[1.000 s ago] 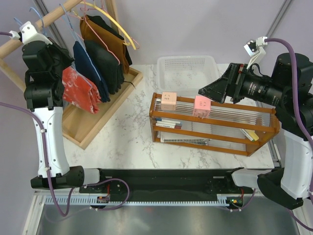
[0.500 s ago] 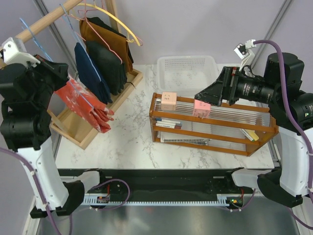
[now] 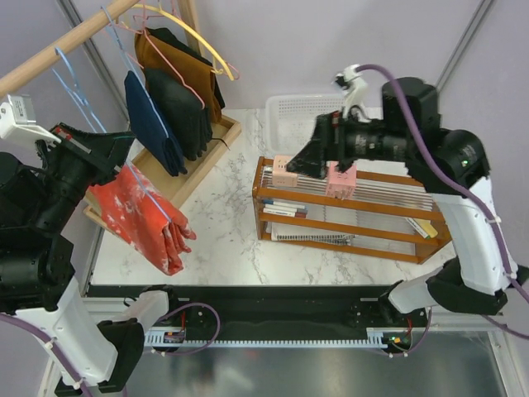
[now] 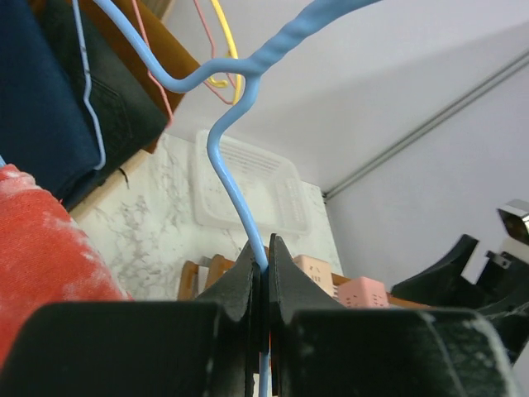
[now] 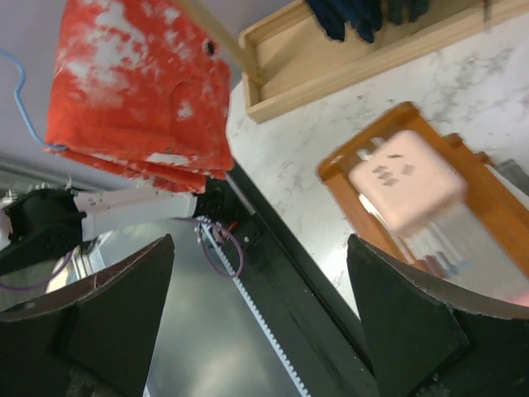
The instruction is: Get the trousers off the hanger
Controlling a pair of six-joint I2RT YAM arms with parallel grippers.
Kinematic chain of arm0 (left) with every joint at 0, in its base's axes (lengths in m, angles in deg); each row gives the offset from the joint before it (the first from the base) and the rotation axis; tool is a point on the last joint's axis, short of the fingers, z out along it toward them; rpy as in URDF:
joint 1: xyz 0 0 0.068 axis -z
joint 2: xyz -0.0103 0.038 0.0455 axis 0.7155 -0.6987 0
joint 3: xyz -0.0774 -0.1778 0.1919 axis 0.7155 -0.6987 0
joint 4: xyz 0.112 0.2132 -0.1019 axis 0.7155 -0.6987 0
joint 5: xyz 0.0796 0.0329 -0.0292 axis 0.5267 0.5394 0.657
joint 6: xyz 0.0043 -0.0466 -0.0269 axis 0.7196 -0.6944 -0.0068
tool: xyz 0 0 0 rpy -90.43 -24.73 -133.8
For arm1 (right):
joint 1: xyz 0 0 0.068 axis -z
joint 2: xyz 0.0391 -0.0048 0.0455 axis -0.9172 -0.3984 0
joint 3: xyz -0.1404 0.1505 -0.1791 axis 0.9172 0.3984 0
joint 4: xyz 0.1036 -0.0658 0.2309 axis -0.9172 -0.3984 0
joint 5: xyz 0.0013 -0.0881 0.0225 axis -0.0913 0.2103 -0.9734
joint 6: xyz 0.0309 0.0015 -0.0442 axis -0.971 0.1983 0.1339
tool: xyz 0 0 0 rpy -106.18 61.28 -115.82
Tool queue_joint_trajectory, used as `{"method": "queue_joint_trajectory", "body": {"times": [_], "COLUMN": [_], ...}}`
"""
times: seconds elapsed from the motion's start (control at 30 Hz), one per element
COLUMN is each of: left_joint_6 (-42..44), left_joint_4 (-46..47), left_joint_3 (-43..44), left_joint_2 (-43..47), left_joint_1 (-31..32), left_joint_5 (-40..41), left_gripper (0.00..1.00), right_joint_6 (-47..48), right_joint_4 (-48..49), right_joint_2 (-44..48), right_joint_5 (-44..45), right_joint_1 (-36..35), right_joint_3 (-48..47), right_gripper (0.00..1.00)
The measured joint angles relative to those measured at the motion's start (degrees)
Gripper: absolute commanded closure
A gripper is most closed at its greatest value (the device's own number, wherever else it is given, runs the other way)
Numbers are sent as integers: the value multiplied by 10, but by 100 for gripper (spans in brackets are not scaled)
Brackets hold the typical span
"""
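The red, white-speckled trousers (image 3: pixel 142 222) hang folded over the light-blue wire hanger (image 3: pixel 78 91) at the left, over the table's left part. My left gripper (image 3: pixel 122 150) is shut on the hanger's wire just below its twisted neck (image 4: pixel 235 165); the wire runs between the closed fingers (image 4: pixel 248 277). The trousers (image 4: pixel 41 248) fill the lower left of the left wrist view. My right gripper (image 3: pixel 299 161) is open and empty, hovering over the wooden shelf's left end and facing the trousers (image 5: pixel 140 91). In the right wrist view its fingers (image 5: pixel 107 314) stand wide apart, and a bit of the hanger (image 5: pixel 21 99) shows.
On the wooden rail (image 3: pixel 74 37) hang navy (image 3: pixel 149 116), black (image 3: pixel 186 107) and brown (image 3: pixel 178 58) garments on blue, pink and yellow hangers, above a wooden base tray (image 3: pixel 198 161). A white basket (image 3: pixel 318 116) sits at the back. The wooden shelf (image 3: pixel 355 223) carries two pink cubes (image 3: pixel 285 169).
My left arm has carried the hanger with the trousers away from the rack, nearer and higher. My right arm has swung left over the shelf, its jaws still open.
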Motion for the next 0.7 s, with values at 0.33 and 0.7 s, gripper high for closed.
{"method": "queue_joint_trajectory", "body": {"times": [0.33,0.7], "left_joint_6": [-49,-83], "left_joint_4": [-13,-15], "left_joint_3": [17,27], "left_joint_2": [0,9], "left_joint_1": [0,0], "left_joint_5": [-55,-97], "left_gripper": [98,98], "right_joint_6": [56,192], "right_joint_4": [84,263], "right_joint_2": [-86,-54], "right_joint_5": [366,601], "right_joint_1": [-470,-620], "right_joint_3": [-20,144], "right_gripper": [12,26]}}
